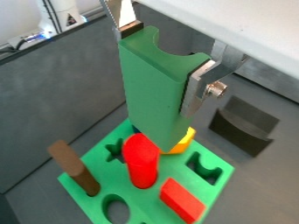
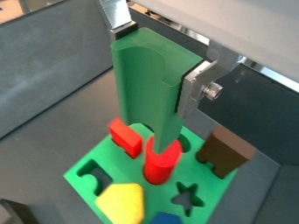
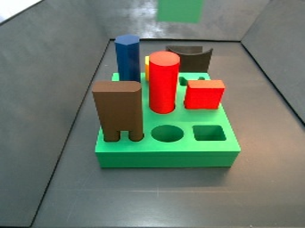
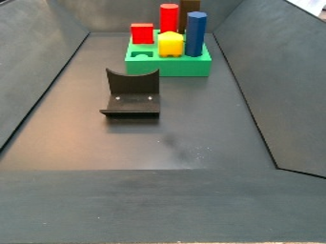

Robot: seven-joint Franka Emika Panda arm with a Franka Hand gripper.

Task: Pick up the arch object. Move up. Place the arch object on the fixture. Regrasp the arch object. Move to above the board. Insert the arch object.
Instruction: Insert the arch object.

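Two silver fingers [image 1: 201, 85] of the end effector [image 1: 158, 66] clamp the arch object [image 1: 156, 87], which looks dull green here, held upright high above the board [image 1: 126, 185]. Red cylinder [image 1: 142, 161] stands directly beneath. Fixture [image 4: 132, 93] sits apart.

Five loose pieces stand upright, close together. In a side view, a red cylinder [image 3: 163, 82] is in the middle of the group. A taller blue cylinder [image 3: 127, 58] stands at its 11 o'clock, a red cube [image 3: 204, 93] just beside it at its 3 o'clock, and a dark brown two-legged block [image 3: 118, 111] on its two legs at its 8 o'clock. A yellow piece [image 3: 148, 63] shows only as a sliver between the two cylinders; its shape cannot be told there. The dark grey floor [image 4: 152, 143] is ringed by sloping grey walls [image 4: 38, 86].
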